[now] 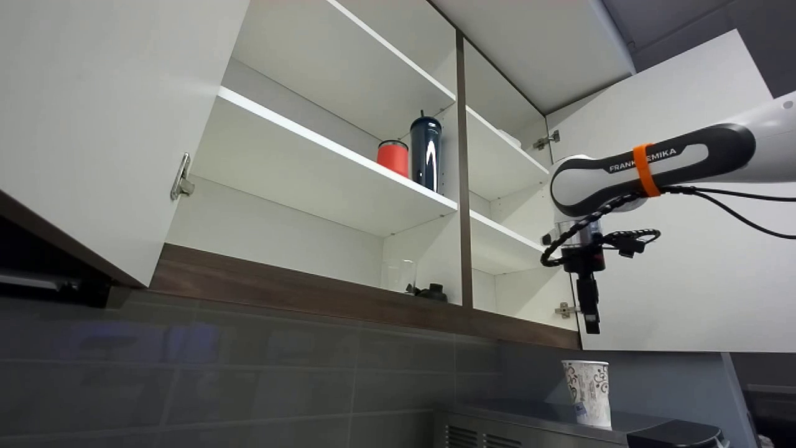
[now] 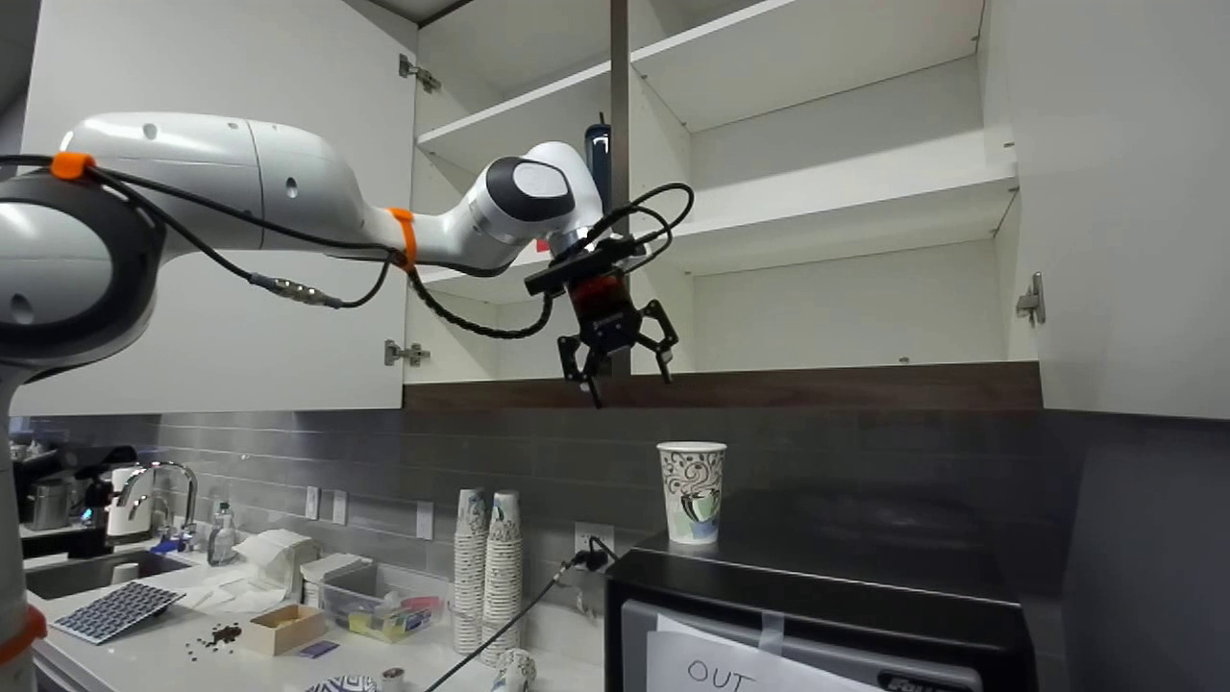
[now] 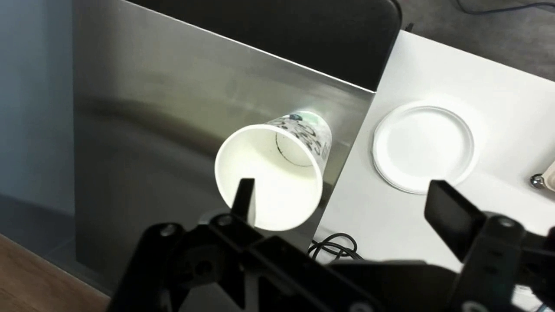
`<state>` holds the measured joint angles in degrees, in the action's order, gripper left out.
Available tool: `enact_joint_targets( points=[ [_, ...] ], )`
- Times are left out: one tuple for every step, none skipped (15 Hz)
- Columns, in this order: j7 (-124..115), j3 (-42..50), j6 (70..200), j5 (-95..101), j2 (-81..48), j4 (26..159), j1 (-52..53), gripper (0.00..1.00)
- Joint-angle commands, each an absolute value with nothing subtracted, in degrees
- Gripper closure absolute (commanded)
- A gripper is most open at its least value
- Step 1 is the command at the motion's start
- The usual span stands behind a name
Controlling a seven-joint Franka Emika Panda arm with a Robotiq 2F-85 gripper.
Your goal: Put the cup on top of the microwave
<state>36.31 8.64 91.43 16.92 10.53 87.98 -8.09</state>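
Note:
The white paper cup with grey markings stands upright on top of the microwave in both exterior views, cup (image 1: 589, 395) and cup (image 2: 692, 492). The microwave is black and metal, with its top (image 1: 528, 415) under the cup and its front edge (image 2: 846, 581) facing outward. My gripper (image 2: 631, 392) is open and empty, raised above the cup and apart from it; it also hangs above the cup in an exterior view, gripper (image 1: 592, 331). In the wrist view the gripper (image 3: 341, 181) has its fingers wide apart, with one fingertip overlapping the mouth of the cup (image 3: 273, 173).
An open cabinet with a wood edge (image 2: 826, 387) is beside the gripper. A red cup (image 1: 393, 158) and dark bottle (image 1: 426, 152) stand on its shelf. Open doors (image 1: 671, 267) flank it. White plates (image 3: 425, 149) and stacked cups (image 2: 503, 577) are on the counter.

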Motion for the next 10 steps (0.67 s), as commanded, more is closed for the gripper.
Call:
enact_joint_targets(
  points=[
    [32.48,8.69,89.62,15.91,14.37,91.13,-7.28,0.00],
    [31.85,8.62,89.80,16.28,15.21,91.84,-7.17,0.00],
    [31.60,8.62,90.32,16.57,16.10,92.61,-7.03,0.00],
    [30.59,8.71,90.96,16.41,16.86,93.17,-7.01,0.00],
    [29.05,8.64,91.24,16.76,17.62,93.69,-7.04,0.00],
    [31.80,9.27,90.26,16.84,14.50,90.09,-6.79,0.00],
    [31.56,9.31,90.26,16.87,14.90,90.17,-6.72,0.00],
    [31.58,9.33,90.25,16.87,14.92,90.01,-6.70,0.00],
    [31.58,9.34,90.25,16.87,14.82,89.95,-6.69,0.00],
    [31.59,9.35,90.26,16.86,14.63,89.94,-6.69,0.00]
  ],
)
